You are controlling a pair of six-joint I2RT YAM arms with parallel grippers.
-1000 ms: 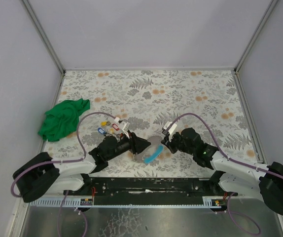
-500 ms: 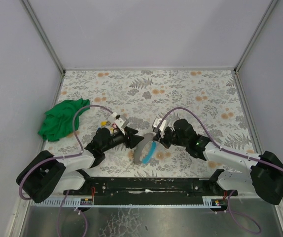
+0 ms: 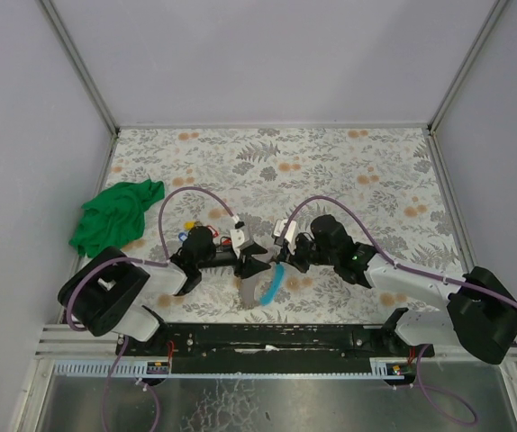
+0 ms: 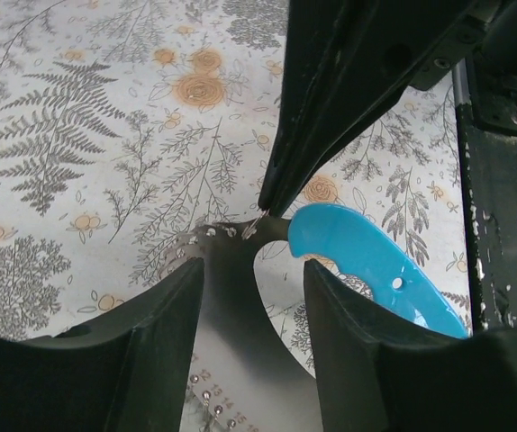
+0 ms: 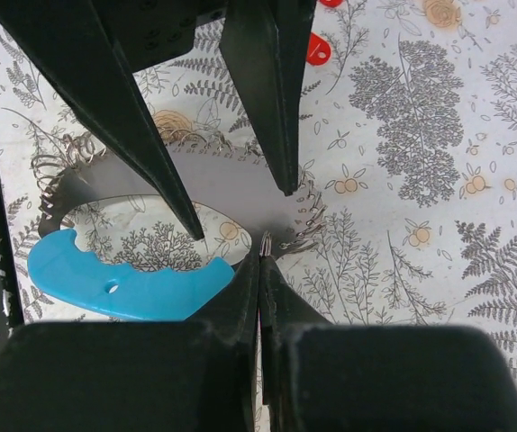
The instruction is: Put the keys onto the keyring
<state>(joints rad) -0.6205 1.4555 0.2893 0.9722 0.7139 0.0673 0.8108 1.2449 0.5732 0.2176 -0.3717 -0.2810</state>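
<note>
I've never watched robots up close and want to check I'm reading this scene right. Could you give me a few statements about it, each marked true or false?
1. The right gripper is pinched shut on the keyring. True.
2. The green cloth lies over the keyring. False: it sits at the left edge of the table, well apart from the ring.
3. The left gripper has its fingers spread, one on each side of the ring's grey part. True.
4. The ring's bright arc is red. False: it is light blue.
</note>
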